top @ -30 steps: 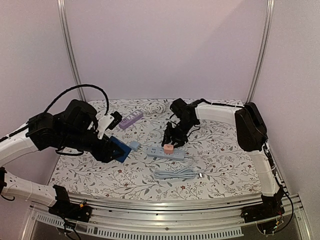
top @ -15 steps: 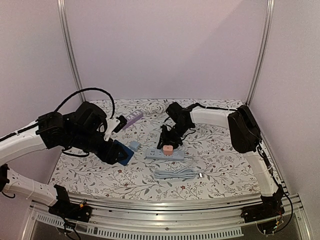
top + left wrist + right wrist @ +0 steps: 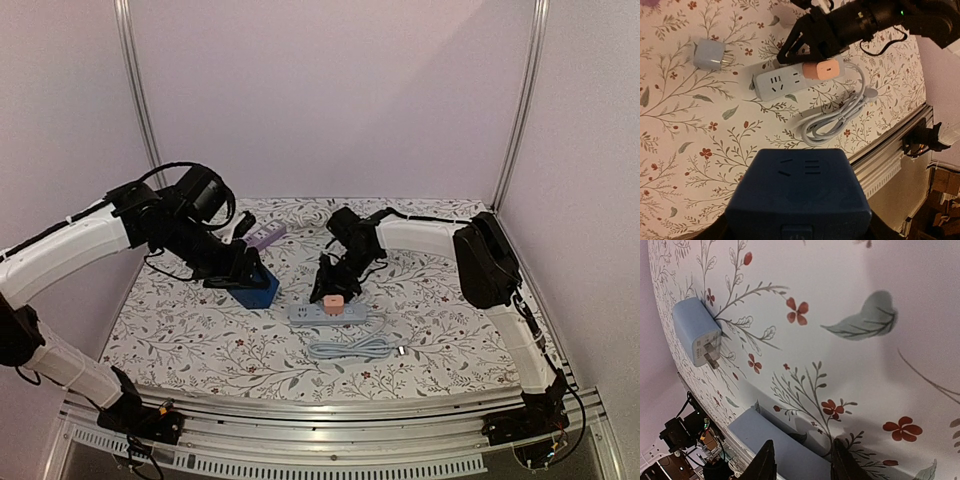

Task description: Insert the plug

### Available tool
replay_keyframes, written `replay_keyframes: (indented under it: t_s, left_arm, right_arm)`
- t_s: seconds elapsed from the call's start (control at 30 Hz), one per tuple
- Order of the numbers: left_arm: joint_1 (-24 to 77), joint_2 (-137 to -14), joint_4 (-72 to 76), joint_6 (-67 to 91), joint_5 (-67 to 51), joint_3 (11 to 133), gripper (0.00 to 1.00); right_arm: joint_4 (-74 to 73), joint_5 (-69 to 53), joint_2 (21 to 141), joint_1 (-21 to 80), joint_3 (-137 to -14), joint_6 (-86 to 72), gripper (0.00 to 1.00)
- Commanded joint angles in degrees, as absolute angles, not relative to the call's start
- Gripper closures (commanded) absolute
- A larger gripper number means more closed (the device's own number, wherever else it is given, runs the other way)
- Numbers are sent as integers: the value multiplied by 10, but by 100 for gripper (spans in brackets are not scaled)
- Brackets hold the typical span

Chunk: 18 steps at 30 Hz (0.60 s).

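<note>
Right claw (image 3: 802,452): spread open and empty. Between its fingers you see only the flowered tabletop (image 3: 440,300) and one end of the power strip (image 3: 776,84).
Left claw (image 3: 248,282): closed on a blue socket cube (image 3: 797,197), off to the side of the strip. Its fingers are mostly hidden behind the cube in the left wrist view.
Plug: the pink plug (image 3: 822,69) sits on the strip's top face, at the end where the cable (image 3: 832,120) leaves.
Plug from the right claw: just beneath the fingertips and a little back toward the wrist. That puts it outside the right wrist view.
Seating: you cannot tell from here whether the pins are fully home or the plug only rests on the socket.
Strip's long axis: flat on the tabletop, running crosswise to the right claw's reach, so the open fingers are spaced along its length.
Nearer arm: the right, clearly. The left claw is well apart from the plug and already occupied.
What the move turns on: judged from this, any last push should come straight down from the right claw, with the fingertips drawn back over the plug first.
Stray part: a light-blue adapter (image 3: 695,337) lies on its side beyond the right fingers, prongs bare, apart from the strip.
</note>
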<state>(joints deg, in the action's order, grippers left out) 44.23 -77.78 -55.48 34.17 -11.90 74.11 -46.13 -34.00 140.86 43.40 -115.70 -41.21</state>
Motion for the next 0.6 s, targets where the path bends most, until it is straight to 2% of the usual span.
replay_keyframes:
  t_s: [0.0, 0.17, 0.37, 0.57]
  left_arm:
    - [371, -814, -568, 410, -285, 758, 100]
    - [364, -858, -560, 402, -331, 772, 100]
    - [362, -901, -531, 427, -342, 781, 100]
    - [364, -947, -534, 442, -284, 833, 100]
  right_arm:
    - [-494, -321, 1388, 428, -1162, -451, 62]
    - [-490, -310, 1350, 412, -1163, -466, 61]
    - [-499, -295, 1312, 383, -1162, -454, 53]
    - [-545, -227, 1255, 355, -1161, -414, 44]
